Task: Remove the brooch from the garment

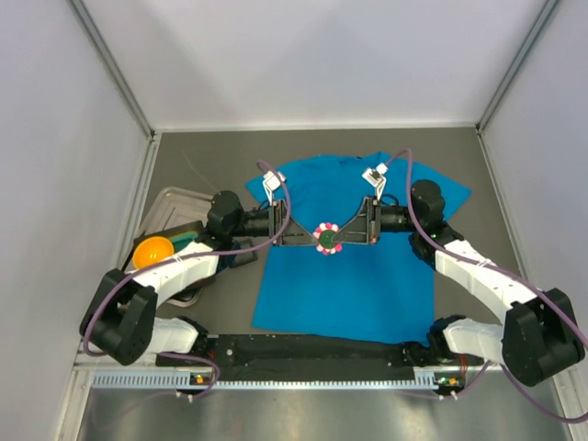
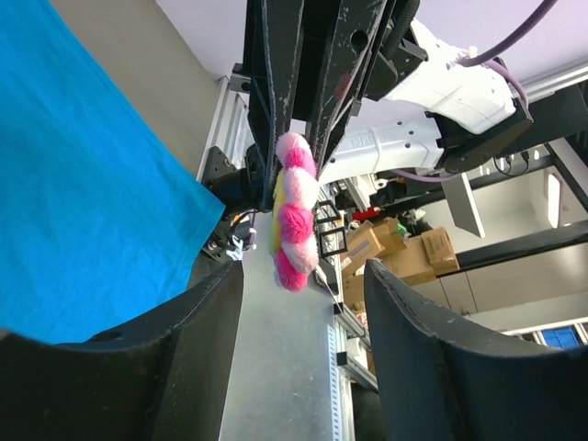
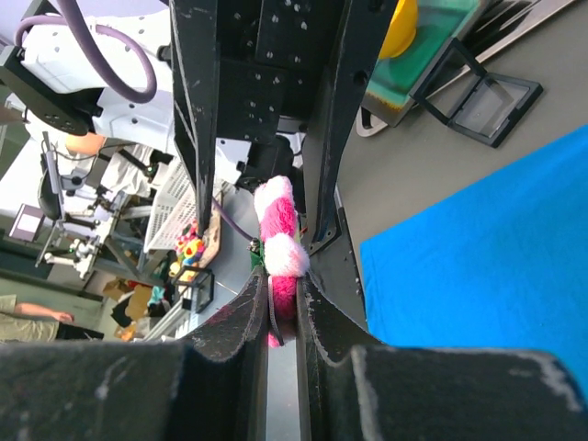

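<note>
The garment (image 1: 354, 266), a bright blue T-shirt, lies flat in the middle of the table. The brooch (image 1: 326, 237), a fluffy flower with pink and white petals, is held edge-on above the garment's middle, apart from the cloth in both wrist views. My right gripper (image 1: 342, 235) is shut on the brooch (image 3: 282, 241), pinching its lower petals between both fingers. My left gripper (image 1: 309, 239) faces it from the left, open, its fingers (image 2: 188, 363) wide apart with the brooch (image 2: 294, 209) just beyond their tips. The garment also shows in the left wrist view (image 2: 83, 184) and the right wrist view (image 3: 487, 257).
A grey metal tray (image 1: 170, 204) stands at the left with an orange bowl (image 1: 152, 250) and a green block (image 1: 188, 236) on it. A black frame (image 3: 482, 96) lies beside the tray. White walls enclose the table. A metal rail (image 1: 303, 378) runs along the near edge.
</note>
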Action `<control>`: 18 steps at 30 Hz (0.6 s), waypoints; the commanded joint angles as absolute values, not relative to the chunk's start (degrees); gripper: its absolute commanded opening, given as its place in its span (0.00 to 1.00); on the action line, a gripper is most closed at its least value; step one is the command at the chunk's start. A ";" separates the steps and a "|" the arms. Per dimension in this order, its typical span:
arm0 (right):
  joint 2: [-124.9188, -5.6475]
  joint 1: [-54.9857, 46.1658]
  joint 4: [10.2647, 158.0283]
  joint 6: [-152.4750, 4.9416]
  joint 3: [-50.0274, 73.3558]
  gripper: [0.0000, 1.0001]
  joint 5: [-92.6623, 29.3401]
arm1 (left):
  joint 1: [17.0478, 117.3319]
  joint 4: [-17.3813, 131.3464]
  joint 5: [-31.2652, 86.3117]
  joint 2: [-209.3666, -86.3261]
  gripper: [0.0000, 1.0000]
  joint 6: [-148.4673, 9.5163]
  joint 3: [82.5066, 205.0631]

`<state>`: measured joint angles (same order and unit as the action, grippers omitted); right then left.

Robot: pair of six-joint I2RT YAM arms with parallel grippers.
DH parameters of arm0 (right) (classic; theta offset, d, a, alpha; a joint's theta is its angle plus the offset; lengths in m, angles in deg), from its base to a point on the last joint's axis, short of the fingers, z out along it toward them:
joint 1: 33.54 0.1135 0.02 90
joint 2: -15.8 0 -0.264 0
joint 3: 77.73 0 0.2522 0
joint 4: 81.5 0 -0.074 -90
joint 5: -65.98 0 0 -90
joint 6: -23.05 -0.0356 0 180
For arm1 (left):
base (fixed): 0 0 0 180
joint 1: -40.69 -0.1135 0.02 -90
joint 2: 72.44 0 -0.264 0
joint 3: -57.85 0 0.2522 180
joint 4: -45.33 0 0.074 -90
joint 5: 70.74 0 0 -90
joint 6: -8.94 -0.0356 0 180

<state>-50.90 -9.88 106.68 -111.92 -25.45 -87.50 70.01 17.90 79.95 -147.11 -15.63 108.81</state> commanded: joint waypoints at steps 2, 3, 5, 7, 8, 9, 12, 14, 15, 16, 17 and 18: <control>-51.79 -9.10 113.04 -112.92 -23.01 0.00 -87.04 | 71.71 7.33 81.49 -149.17 0.58 -12.77 109.23; -51.88 -9.02 112.96 -112.83 -23.01 0.00 -86.95 | 71.98 6.80 81.58 -149.43 0.57 -12.33 109.41; -52.14 -9.10 113.65 -113.36 -22.84 0.00 -86.77 | 72.59 6.70 81.66 -150.31 0.51 -11.89 109.76; -52.49 -9.02 114.10 -113.88 -22.49 0.00 -86.69 | 72.77 6.36 81.49 -150.92 0.43 -11.45 109.76; -52.58 -8.84 113.92 -113.97 -22.31 0.00 -86.60 | 72.77 5.83 81.23 -151.01 0.38 -11.27 109.67; -52.76 -8.84 113.66 -114.06 -22.14 0.00 -86.51 | 72.77 6.26 80.70 -151.01 0.28 -11.27 109.67; -52.41 -8.49 111.82 -113.97 -21.61 0.00 -86.25 | 72.59 8.37 79.04 -151.10 0.09 -12.50 110.11; -51.10 -8.49 107.45 -113.27 -21.34 0.02 -84.32 | 72.51 9.33 78.24 -150.84 0.03 -12.76 110.37; -50.57 -8.49 105.59 -112.66 -21.17 0.10 -82.92 | 72.33 11.52 77.37 -150.66 0.00 -13.63 110.72; -49.95 -8.49 103.14 -111.79 -20.91 0.17 -81.78 | 71.98 13.36 76.92 -149.97 0.00 -14.43 110.99; -48.29 -8.58 98.41 -110.91 -20.64 0.25 -80.46 | 71.89 15.30 76.57 -149.70 0.00 -15.30 111.16; -47.67 -8.49 96.28 -109.85 -20.29 0.36 -78.01 | 71.72 19.93 75.78 -149.35 0.00 -17.58 111.86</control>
<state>-51.64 -9.57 105.43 -113.67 -24.35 -83.98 72.20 13.57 79.10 -151.44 -12.72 108.89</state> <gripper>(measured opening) 0.200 0.024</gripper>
